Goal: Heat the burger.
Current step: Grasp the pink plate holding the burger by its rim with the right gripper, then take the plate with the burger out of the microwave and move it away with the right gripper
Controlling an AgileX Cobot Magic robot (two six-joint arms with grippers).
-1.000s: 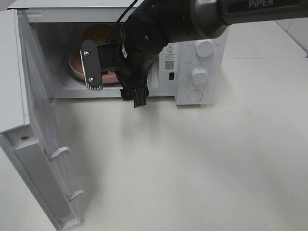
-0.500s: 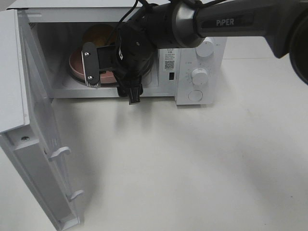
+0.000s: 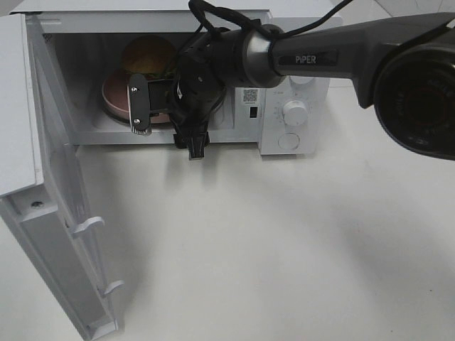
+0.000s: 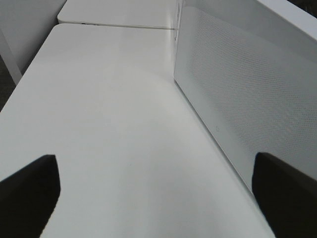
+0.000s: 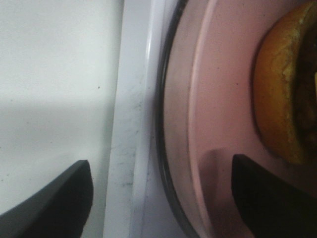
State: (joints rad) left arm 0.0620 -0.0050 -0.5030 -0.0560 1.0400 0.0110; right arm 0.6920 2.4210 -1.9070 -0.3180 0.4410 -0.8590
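The burger (image 3: 148,55) with its glossy golden bun stands on the pink plate (image 3: 114,96) inside the open microwave (image 3: 295,78). My right gripper (image 3: 167,141) is at the oven's mouth, open, one finger over the plate's near part and the other outside the sill. In the right wrist view the plate (image 5: 218,99) rim and the white sill lie between the two dark fingertips of the gripper (image 5: 163,198), with the burger (image 5: 282,99) just beyond. My left gripper (image 4: 156,198) is open over bare table, with nothing between its fingers.
The microwave door (image 3: 50,213) swings wide open to the left and reaches toward the table's front. The control knobs (image 3: 293,110) sit at the oven's right. A perforated white panel (image 4: 237,89) stands beside the left gripper. White table (image 3: 284,241) spreads in front.
The right arm has shifted left and reached further toward the oven's mouth. Its outer finger has drawn slightly closer to the other. Burger and plate stay put.
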